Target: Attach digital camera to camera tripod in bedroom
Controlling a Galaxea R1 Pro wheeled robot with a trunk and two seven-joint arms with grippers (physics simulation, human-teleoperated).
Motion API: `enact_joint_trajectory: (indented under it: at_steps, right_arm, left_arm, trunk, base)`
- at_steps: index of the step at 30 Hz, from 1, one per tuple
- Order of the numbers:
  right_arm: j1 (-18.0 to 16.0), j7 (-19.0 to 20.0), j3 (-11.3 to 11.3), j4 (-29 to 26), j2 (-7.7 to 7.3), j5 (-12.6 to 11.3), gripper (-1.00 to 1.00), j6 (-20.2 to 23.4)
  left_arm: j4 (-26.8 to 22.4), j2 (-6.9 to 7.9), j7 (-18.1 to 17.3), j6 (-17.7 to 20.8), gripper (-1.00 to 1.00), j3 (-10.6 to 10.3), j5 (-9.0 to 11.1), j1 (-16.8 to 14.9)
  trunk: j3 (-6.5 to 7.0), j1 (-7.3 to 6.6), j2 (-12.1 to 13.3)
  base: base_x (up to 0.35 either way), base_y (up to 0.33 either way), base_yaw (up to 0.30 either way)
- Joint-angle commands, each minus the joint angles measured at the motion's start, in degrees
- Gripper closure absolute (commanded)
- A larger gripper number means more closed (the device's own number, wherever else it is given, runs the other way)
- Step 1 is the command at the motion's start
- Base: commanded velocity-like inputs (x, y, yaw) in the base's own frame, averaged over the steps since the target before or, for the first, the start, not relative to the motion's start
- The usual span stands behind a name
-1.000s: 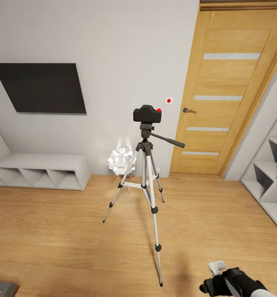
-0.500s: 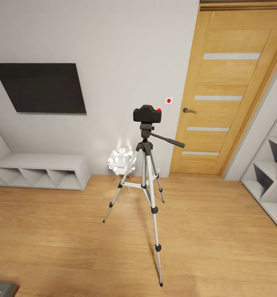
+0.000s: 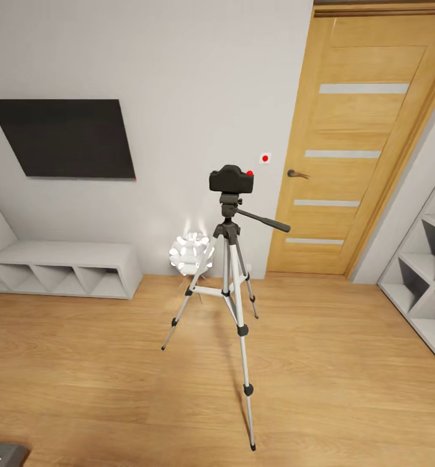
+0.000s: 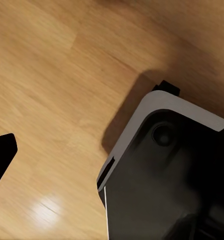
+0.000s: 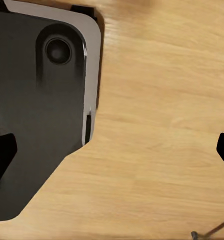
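Observation:
The black digital camera [image 3: 231, 179], red dot on top, sits upright on the dark grey head of the camera tripod [image 3: 233, 292] in the middle of the head view. The tripod stands on the plank floor with its three silver legs spread and its pan handle [image 3: 266, 222] pointing right. My right gripper [image 5: 112, 150] hangs open over the floor beside my dark base [image 5: 36, 100], holding nothing. My left gripper [image 4: 112, 155] shows one black fingertip [image 4: 1, 155] far out at the picture's edge, so it looks open, also next to my base [image 4: 167, 185].
Behind the tripod are a white spiky globe lamp [image 3: 191, 253], a white wall plate with a red dot [image 3: 265, 157] and the honey-coloured door [image 3: 366, 149]. A black screen [image 3: 65, 137] hangs over a low white shelf [image 3: 61, 266] at left. White cube shelves [image 3: 424, 279] stand at right.
One second ago my right gripper showed at the bottom right of the head view; it has since dropped out of that picture. Camera and tripod have not moved.

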Motion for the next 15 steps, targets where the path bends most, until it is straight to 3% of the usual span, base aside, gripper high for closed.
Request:
enact_joint_trajectory:
  at_steps: [1,15]
  right_arm:
    - [0.04,0.05,0.12,0.07,0.00,0.42,-1.00,-0.09]
    - [0.46,-0.31,-0.02,0.06,0.38,-0.51,-1.00,-0.99]
  left_arm:
    - [0.01,-0.01,0.14,-0.12,-1.00,-0.49,0.54,-0.03]
    - [-0.05,0.02,0.14,-0.18,-1.00,-0.49,0.55,-0.03]
  trunk:
    - [-0.11,0.03,-0.11]
    - [-0.11,0.03,-0.11]
  base:
    - [0.000,0.000,0.000]
    - [0.000,0.000,0.000]
